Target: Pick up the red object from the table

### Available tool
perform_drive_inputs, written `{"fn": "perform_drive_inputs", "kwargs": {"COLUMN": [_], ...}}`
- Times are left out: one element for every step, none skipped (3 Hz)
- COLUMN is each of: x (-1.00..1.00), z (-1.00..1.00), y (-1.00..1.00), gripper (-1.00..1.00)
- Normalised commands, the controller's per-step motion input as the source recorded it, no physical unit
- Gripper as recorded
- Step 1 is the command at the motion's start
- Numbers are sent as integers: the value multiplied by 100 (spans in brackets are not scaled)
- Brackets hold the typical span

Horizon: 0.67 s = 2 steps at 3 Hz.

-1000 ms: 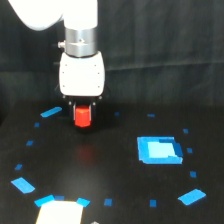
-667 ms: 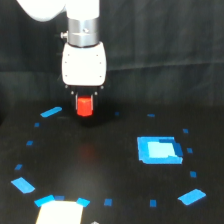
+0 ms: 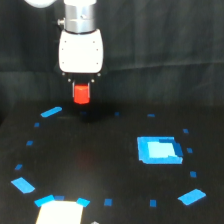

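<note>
The red object point(image 3: 81, 93) is a small red-orange squat block hanging under the white gripper body in the exterior view, clear of the black table point(image 3: 100, 165). My gripper point(image 3: 81, 95) is shut on it, its dark fingers flanking the block's upper part. The block's lower half shows below the fingers, against the dark backdrop above the table's far edge.
A large bright blue rectangular patch point(image 3: 158, 150) lies on the exterior view's right. Small blue tape marks ring the table, among them a slanted one point(image 3: 51, 112) below the gripper's left. A pale object point(image 3: 59, 212) sits at the front edge.
The gripper has risen with the red object held in it, lifting the block off the table surface. The arm also shifted slightly toward the exterior view's left.
</note>
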Motion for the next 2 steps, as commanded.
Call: {"fn": "perform_drive_inputs", "kwargs": {"x": [-35, 2], "z": [100, 94], "y": [-82, -100], "gripper": [-85, -100]}}
